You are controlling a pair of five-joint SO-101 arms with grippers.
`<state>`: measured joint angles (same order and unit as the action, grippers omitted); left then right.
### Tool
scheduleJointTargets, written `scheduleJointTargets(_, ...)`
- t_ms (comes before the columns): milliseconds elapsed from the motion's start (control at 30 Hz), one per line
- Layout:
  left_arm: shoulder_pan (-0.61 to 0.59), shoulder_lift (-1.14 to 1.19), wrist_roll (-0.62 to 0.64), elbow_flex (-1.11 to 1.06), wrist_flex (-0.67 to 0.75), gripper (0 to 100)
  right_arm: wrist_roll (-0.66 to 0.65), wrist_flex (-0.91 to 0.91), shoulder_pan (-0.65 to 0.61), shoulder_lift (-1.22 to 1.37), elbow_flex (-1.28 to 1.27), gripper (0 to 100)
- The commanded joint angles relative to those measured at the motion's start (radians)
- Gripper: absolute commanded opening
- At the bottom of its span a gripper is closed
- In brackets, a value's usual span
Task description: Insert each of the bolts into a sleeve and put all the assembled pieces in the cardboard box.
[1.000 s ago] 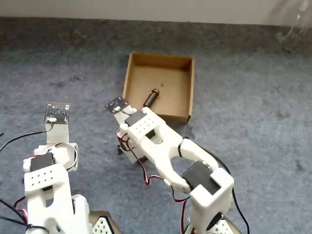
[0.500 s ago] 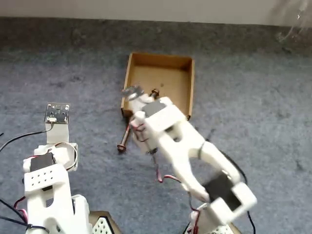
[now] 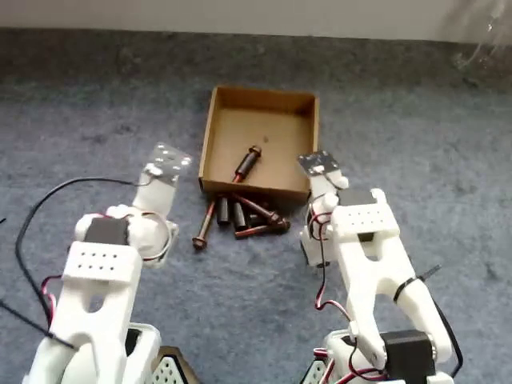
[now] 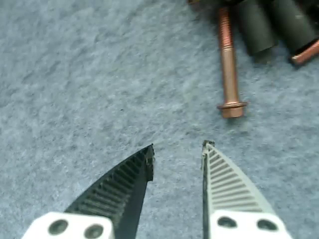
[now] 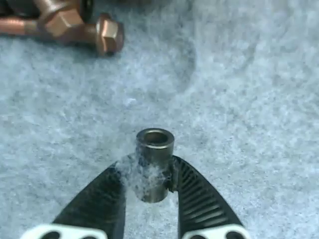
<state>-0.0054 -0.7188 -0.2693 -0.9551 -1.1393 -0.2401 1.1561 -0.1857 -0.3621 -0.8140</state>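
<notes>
Right tool [image 5: 148, 168] is clamped on a sleeve [image 5: 155, 144], open bore pointing away from it, ready for filling, I reckon. Left tool [image 4: 177, 149] hangs empty, jaws apart, just short of a loose bolt [image 4: 227, 59] on the worktop [image 4: 75, 74], prob. my next pick. One assembled piece [image 3: 246, 162] lies in the cardboard box [image 3: 260, 94]; other bolts & sleeves [image 3: 240, 218] heap just outside its near wall.

The cardboard box [image 3: 272, 128] sits toward the far middle of the worktop [image 3: 416, 160], with one sleeved bolt [image 3: 246, 162] lying in it. A heap of bolts and sleeves [image 3: 248, 218] lies just before its near wall, a single bolt [image 4: 228, 64] at the heap's left edge. The left pincer [image 4: 177, 149] is left of that bolt; the right pincer [image 5: 149, 174], right of the heap, has a sleeve [image 5: 155, 164] between its fingers
</notes>
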Motion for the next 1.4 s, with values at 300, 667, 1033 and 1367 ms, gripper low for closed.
scheduleJointTargets(300,0.153,0.443,-0.006,0.275,0.149,15,-0.008,-0.127,0.016,-0.154,-0.140,0.3)
scheduleJointTargets(667,0.154,0.711,-0.006,0.363,0.262,15,-0.008,-0.127,0.015,-0.165,-0.147,0.3)
scheduleJointTargets(1033,0.021,0.733,-0.014,0.366,0.175,0,-0.008,-0.127,0.015,-0.165,-0.147,0.3)
scheduleJointTargets(1367,-0.199,0.524,0.272,0.358,-0.031,0,-0.008,-0.127,0.015,-0.165,-0.147,0.3)
